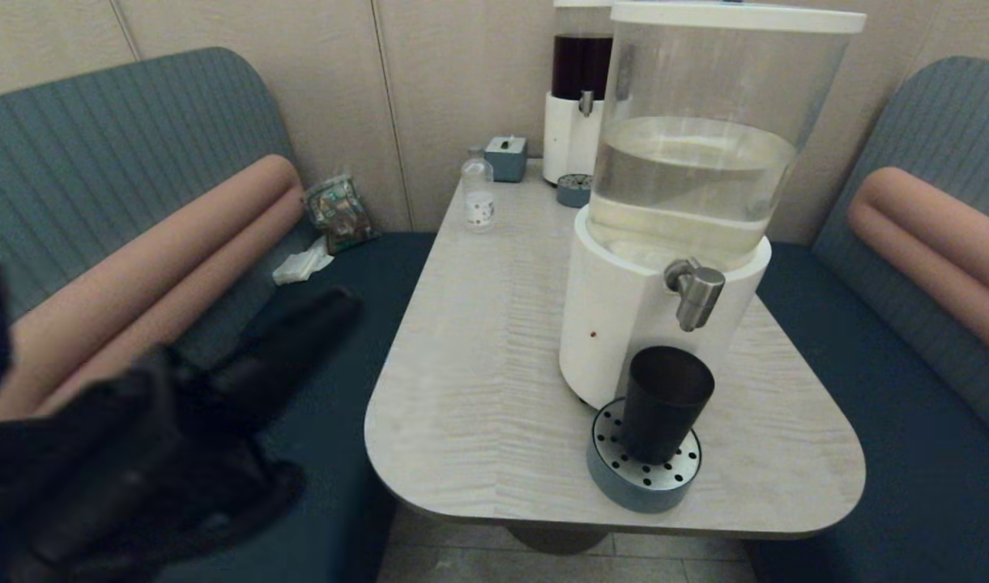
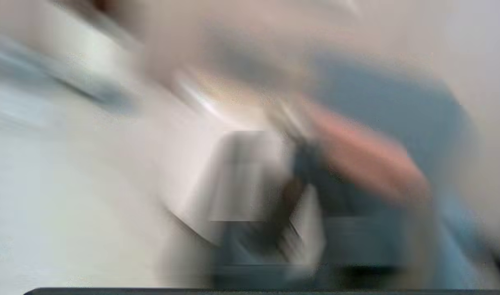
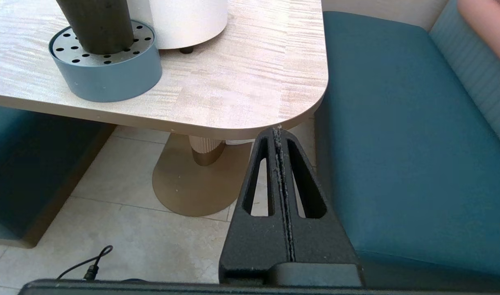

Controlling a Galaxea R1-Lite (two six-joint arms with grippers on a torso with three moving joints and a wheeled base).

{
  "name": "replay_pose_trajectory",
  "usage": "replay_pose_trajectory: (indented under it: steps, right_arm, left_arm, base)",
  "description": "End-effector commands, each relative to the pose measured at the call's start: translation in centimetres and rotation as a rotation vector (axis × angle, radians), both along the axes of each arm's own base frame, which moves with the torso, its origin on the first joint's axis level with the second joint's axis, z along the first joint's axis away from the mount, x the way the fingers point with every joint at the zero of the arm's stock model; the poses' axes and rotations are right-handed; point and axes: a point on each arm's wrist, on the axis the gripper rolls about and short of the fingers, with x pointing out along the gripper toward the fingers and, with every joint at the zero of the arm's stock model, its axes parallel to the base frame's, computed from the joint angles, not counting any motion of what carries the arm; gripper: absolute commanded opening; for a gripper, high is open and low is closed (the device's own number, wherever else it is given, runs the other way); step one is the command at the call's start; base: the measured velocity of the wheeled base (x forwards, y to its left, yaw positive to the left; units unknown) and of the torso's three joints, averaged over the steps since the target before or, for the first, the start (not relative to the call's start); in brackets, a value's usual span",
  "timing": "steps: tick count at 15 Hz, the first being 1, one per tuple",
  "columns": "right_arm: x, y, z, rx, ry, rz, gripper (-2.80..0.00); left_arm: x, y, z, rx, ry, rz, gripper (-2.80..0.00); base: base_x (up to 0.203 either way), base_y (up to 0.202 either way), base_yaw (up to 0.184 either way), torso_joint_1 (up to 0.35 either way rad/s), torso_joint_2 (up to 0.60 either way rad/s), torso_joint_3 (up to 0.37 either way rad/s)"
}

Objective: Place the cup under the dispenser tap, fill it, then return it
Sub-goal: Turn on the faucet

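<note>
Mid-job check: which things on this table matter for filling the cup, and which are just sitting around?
Job:
- black cup, standing on the blue drip tray
- steel dispenser tap directly above it
- large clear-tank dispenser
- left tool, off the table's left side
- right tool, shut, parked below the table corner

Lying about:
- small clear bottle
- dark-liquid dispenser
- tissue box
- snack packet

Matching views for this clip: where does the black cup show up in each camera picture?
Head view: the cup stands upright on the round blue drip tray, under the dispenser tap, toward the table's near right end.
Left wrist view: too smeared to tell.
Right wrist view: only the cup's lower body shows, at the top edge.
Shared landmark: the perforated drip tray.
</note>
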Motion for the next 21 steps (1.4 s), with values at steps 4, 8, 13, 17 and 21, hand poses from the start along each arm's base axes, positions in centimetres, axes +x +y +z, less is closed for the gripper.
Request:
replay_pose_trajectory:
  steps: [4,8,13,17,21]
  right_arm:
    - [0.0,0.0,0.0,-0.001,0.001,0.001,-2.80]
    - [0.0,0.0,0.0,-0.001,0.000,0.001,-2.80]
    - [0.0,0.0,0.0,-0.001,0.001,0.001,-2.80]
    - [0.0,0.0,0.0,-0.001,0.001,0.001,-2.80]
    - [0.0,0.0,0.0,-0.002,0.001,0.001,-2.80]
  left_arm:
    - [-10.2,9.0,2.8,-0.256,-0.336,0.383,-2.80]
    - [-16.4,10.0,-0.4,-0.206,-0.405,0.522,-2.80]
    - [-15.1,9.4,-11.0,0.233,0.095,0.632,-2.80]
    - [-14.7,9.5,-13.4,0.332,0.308,0.660,-2.80]
    - [-14.7,9.6,-13.7,0.234,0.370,0.695,-2.80]
  base:
    - [0.000,0.000,0.000,0.000,0.00,0.000]
    - [0.000,0.000,0.000,0.000,0.00,0.000]
    - [0.000,0.000,0.000,0.000,0.00,0.000]
    - [0.000,0.000,0.000,0.000,0.00,0.000]
    - [0.000,0.000,0.000,0.000,0.00,0.000]
